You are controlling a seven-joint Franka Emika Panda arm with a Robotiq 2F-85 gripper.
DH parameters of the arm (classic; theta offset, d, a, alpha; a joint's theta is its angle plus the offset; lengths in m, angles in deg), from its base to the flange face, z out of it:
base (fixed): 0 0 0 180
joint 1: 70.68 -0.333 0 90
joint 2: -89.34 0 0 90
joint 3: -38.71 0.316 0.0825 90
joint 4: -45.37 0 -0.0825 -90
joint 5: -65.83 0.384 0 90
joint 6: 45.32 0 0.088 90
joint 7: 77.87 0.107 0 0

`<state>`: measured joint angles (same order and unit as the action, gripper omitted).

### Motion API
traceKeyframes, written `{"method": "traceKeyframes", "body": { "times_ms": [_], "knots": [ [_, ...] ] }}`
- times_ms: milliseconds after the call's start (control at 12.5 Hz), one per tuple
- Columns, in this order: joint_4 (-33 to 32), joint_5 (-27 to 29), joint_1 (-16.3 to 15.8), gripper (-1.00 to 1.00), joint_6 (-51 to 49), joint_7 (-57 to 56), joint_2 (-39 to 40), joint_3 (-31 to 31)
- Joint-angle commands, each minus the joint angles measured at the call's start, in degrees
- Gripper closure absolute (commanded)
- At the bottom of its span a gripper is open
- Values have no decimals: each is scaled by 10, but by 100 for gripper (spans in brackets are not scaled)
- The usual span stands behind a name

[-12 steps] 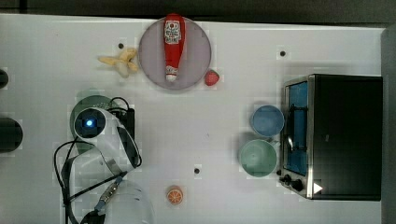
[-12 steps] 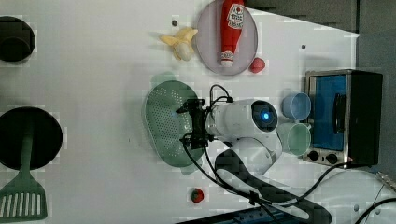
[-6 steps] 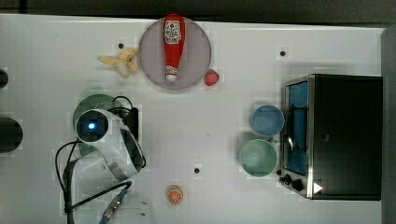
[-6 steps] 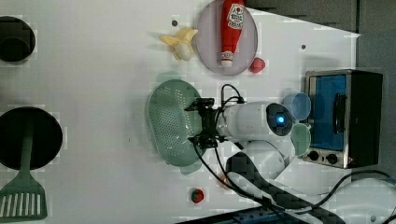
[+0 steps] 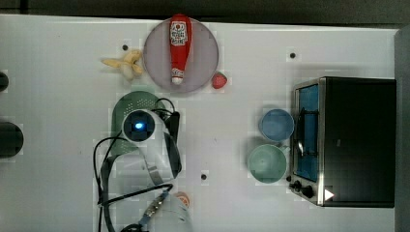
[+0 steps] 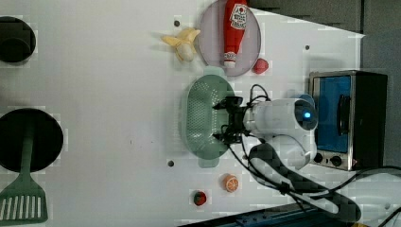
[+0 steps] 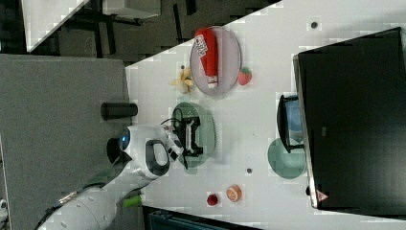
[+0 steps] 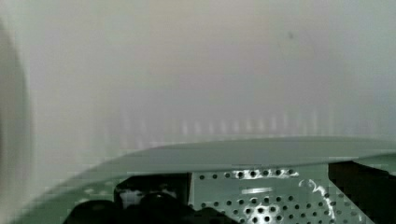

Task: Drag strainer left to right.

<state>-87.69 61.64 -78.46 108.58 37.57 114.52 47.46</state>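
Strainer [image 6: 201, 118]: pale mint-green, oblong, rounded ends, rows of small holes; on worktop [image 6: 108, 94] just below the plate in the left view, long axis running up-down there. Claw [image 6: 226, 122]: open wide, empty, poised over the strainer's right side in the left view, fingers inside the rim line, spread along the long axis. Contact with wall: yes.
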Motion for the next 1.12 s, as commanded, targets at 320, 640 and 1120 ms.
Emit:
{"method": "traceKeyframes", "body": {
  "times_ms": [320,640,1120],
  "knots": [
    [-17,-10,43,-100,-9,-149,-27,-50],
    [-26,-10,56,-100,-8,-190,-37,-90],
    [-28,-10,65,-100,-1,-275,-37,-157]
  ]
}}
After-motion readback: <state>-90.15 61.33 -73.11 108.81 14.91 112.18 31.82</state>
